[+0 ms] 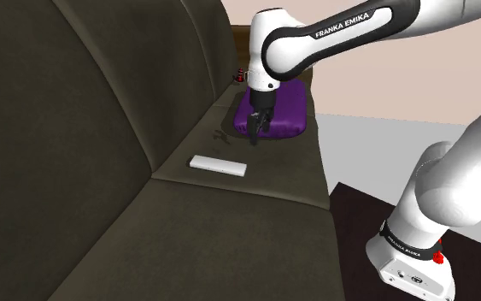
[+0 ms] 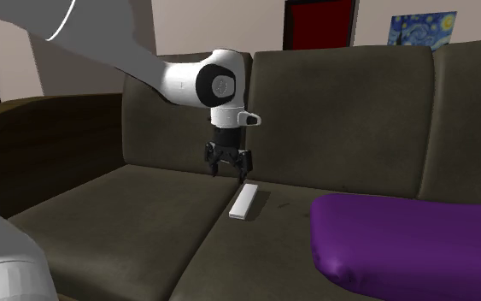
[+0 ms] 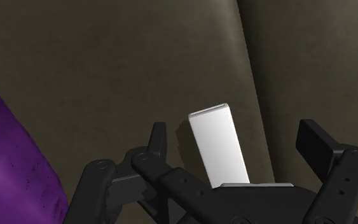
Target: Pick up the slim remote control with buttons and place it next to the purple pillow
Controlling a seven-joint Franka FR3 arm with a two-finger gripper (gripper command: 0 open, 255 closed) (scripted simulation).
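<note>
- Shoulder view: the white arm (image 1: 341, 34) reaches across the dark sofa (image 1: 85, 128), and its black gripper (image 1: 255, 137) hangs fingers-down over the seat, in front of the purple pillow (image 1: 283, 109).
- The pillow sits at the far end of the seat. The slim remote (image 1: 219, 164), drawn plain white, lies flat on the seat cushion close to the foot of the backrest, apart from the pillow and on the nearer side of it.
- From here I cannot tell how wide the fingers stand.
- Second exterior view: now it is plain. The gripper (image 2: 229, 171) is spread wide with nothing between its fingers, hovering just above the seat.
- The remote (image 2: 245, 203) lies just below and in front of it, along the seam between two seat cushions, with no contact.
- The pillow (image 2: 409, 239) bulks large at this view's lower right, near the remote but not touching it. On the wall behind the sofa (image 2: 358, 111) are a red door (image 2: 318, 24) and a starry-night painting (image 2: 422, 27).
- Wrist view: the two fingers (image 3: 157, 137) stand well apart, and the remote (image 3: 217, 143) lies lengthwise in the gap below them, clasped by neither.
- No buttons can be made out on its white face.
- The pillow (image 3: 12, 165) shows off to one side of the gripper (image 3: 233, 130), and the sofa's seat (image 3: 107, 63) lies beyond.
</note>
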